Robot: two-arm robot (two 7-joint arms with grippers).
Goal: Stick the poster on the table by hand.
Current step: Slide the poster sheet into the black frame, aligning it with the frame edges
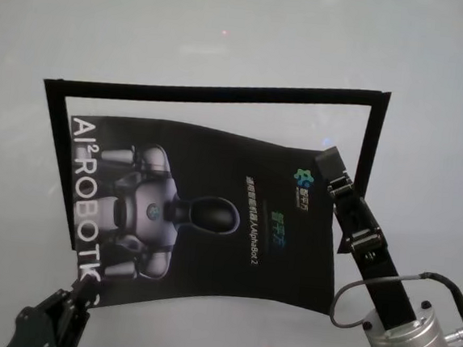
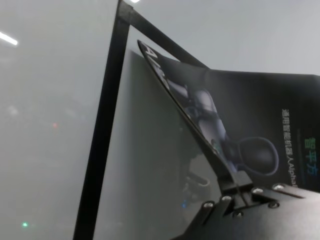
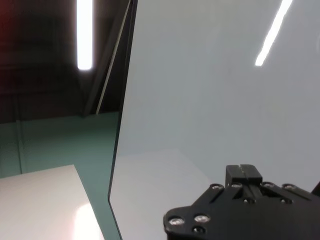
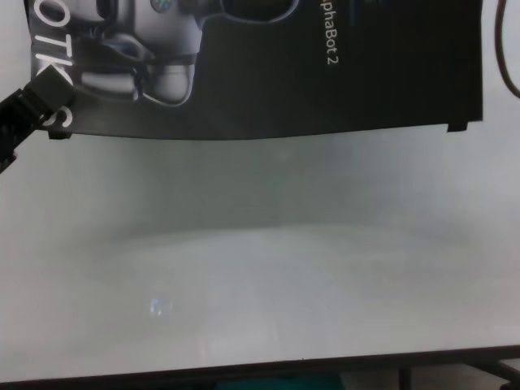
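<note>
The poster's near left corner is lifted above the surface (image 1: 226, 51): left hand (image 1: 84, 286) pinched shut on it, right hand empty near the right edge.

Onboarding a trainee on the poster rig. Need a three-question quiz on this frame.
1. True or false: the large black glossy poster lies fully flat on the white-grey glossy table.
2. Which gripper pinches the poster's near left corner? A) left B) right C) neither
3. Fill in: the narrow black tape strips run along the poster's far, left and ____ sides.
Key: 1 false, the left wrist view shows its edge lifted. 2 A, the left gripper; the right gripper is by the poster's right edge. 3 right.
</note>
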